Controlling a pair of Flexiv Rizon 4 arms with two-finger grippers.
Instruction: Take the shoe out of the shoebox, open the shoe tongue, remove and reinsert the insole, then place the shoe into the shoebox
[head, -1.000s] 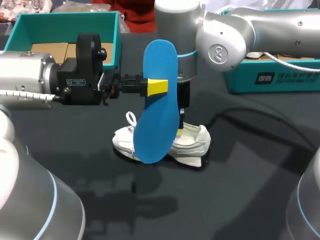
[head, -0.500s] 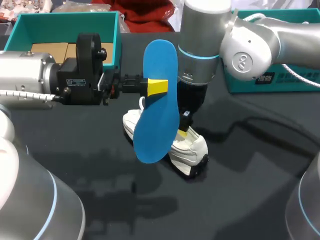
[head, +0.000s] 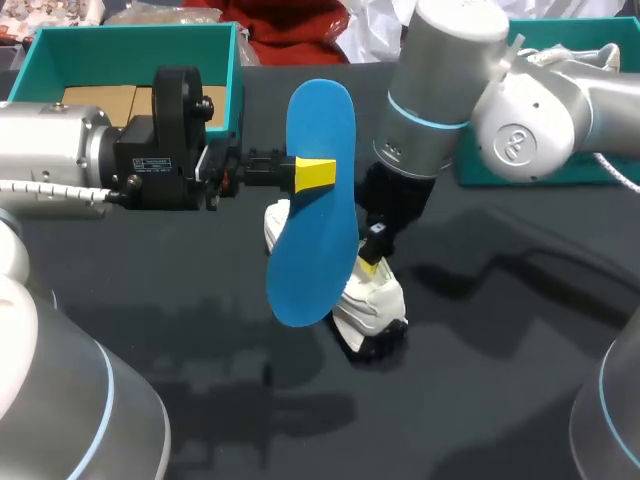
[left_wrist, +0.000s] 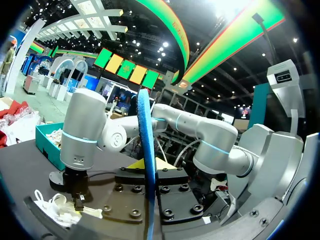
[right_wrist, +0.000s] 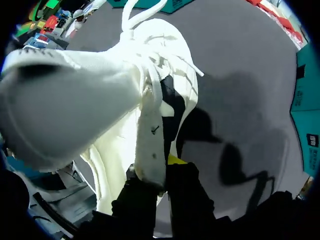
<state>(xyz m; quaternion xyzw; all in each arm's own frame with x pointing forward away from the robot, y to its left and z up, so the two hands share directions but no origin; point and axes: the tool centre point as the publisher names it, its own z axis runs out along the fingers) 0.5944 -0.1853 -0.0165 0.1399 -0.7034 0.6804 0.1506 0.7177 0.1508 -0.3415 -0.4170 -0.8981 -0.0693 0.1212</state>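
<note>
Right wrist view alone shows right gripper (right_wrist: 159, 170) pinching the shoe (right_wrist: 75, 90); left gripper (head: 316, 173) clamps insole (head: 310, 255), both mid-table (head: 500, 390), well off its edges

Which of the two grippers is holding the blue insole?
The left gripper, pinching the blue insole upright; the right gripper grips the white shoe instead.

In the head view the blue insole (head: 312, 210) covers the middle of the white shoe (head: 380, 300), so only its two ends show. It also hides the far finger of the left tool (head: 318, 173). Of the right tool (head: 368, 262), only a speck of yellow shows beneath its wrist. In the right wrist view the shoe runs past the rim and covers one yellow tip.
</note>
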